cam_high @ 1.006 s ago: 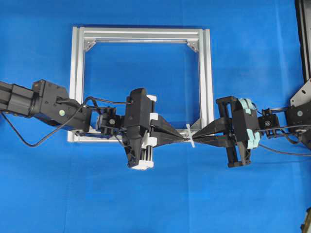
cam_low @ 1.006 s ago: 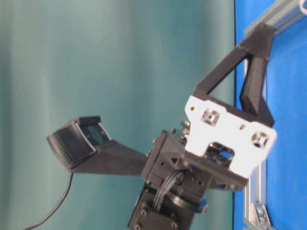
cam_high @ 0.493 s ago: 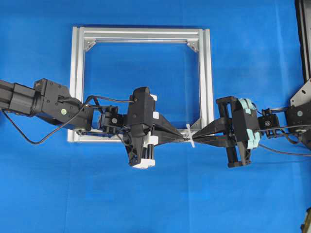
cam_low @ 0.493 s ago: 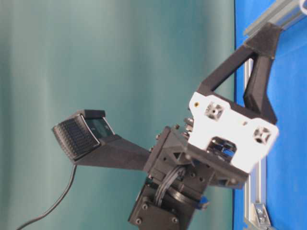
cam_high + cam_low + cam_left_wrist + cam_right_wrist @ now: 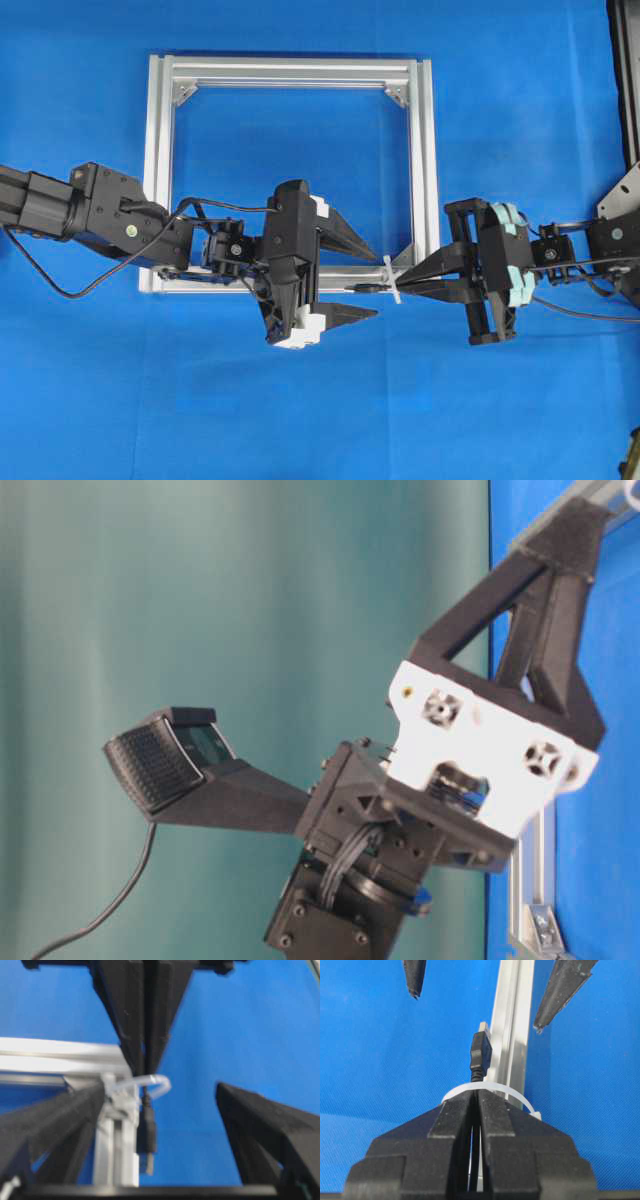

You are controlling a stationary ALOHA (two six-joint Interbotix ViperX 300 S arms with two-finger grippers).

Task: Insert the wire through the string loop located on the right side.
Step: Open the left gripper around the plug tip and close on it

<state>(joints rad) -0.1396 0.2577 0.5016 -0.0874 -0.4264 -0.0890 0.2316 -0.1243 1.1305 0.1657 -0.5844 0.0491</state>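
The wire's black plug (image 5: 146, 1132) pokes through the white string loop (image 5: 156, 1081) at the frame's lower right corner. In the right wrist view the plug (image 5: 481, 1055) sticks out past the loop (image 5: 492, 1088). My right gripper (image 5: 477, 1096) is shut on the wire just behind the loop. My left gripper (image 5: 373, 282) is open, a finger on each side of the plug (image 5: 363, 287), touching nothing. Its fingertips (image 5: 414, 982) show wide apart in the right wrist view. From overhead my right gripper (image 5: 402, 285) meets the loop (image 5: 389, 268).
The silver square frame (image 5: 165, 170) lies on the blue table, its bottom rail (image 5: 515, 1035) running under both grippers. The left arm crosses the frame's lower left corner. A black stand (image 5: 625, 80) is at the right edge.
My left gripper has gone from shut on the plug to wide open, letting it go. The plug stays through the loop, and the right gripper has not moved.
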